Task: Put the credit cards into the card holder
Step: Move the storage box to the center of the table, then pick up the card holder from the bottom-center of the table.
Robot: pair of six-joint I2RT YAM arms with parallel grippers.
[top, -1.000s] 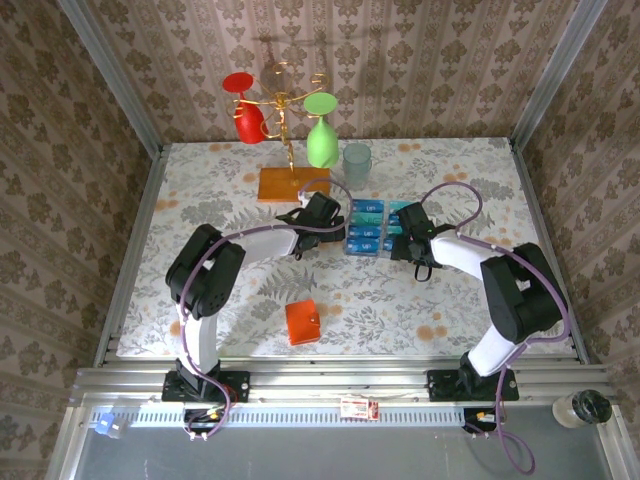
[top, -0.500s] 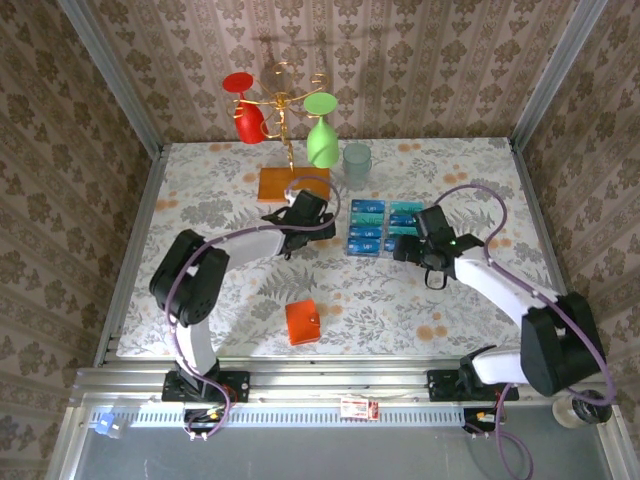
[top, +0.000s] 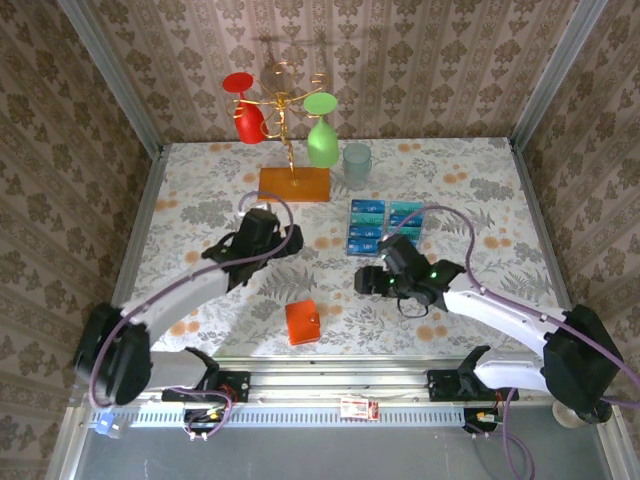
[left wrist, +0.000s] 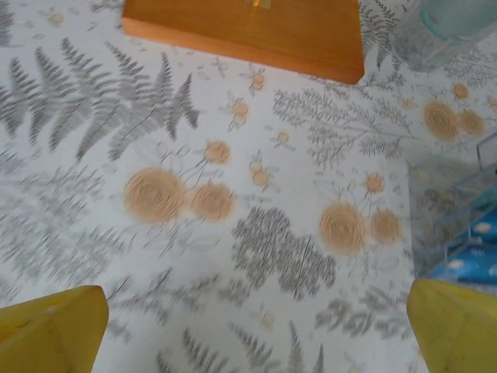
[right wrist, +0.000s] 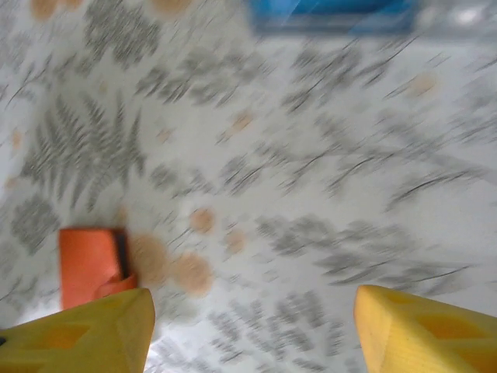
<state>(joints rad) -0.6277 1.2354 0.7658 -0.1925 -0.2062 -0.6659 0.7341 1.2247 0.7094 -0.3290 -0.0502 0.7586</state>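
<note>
Pulled back from the credit cards [top: 383,227] since a second ago, both arms, down into the lower half of the top view. Left gripper [top: 290,240] now left of centre over bare table [top: 200,190]; right gripper [top: 365,280] just below centre, between the cards and the card holder [top: 302,322], touching neither.

On the left wrist camera: yellow fingers [left wrist: 50,326] in the two bottom corners, spread wide, nothing between them. Same story on the right wrist camera: yellow fingers [right wrist: 423,326] set wide apart at the bottom edge, gripping nothing.

Hard to read: right wrist view smeared with blur, cards cut off to a blue strip at the top edge. Holder at lower left there, bottom part hidden behind the finger. In the left wrist view, cards clipped by the right edge, wooden stand base [left wrist: 245,35] and glass cup [left wrist: 454,27] cut off at the top.

Cards in two columns right of centre in the top view, long sides running left to right. Holder lower centre, lying flat, roughly square, slightly tilted; opening side impossible to tell.
</note>
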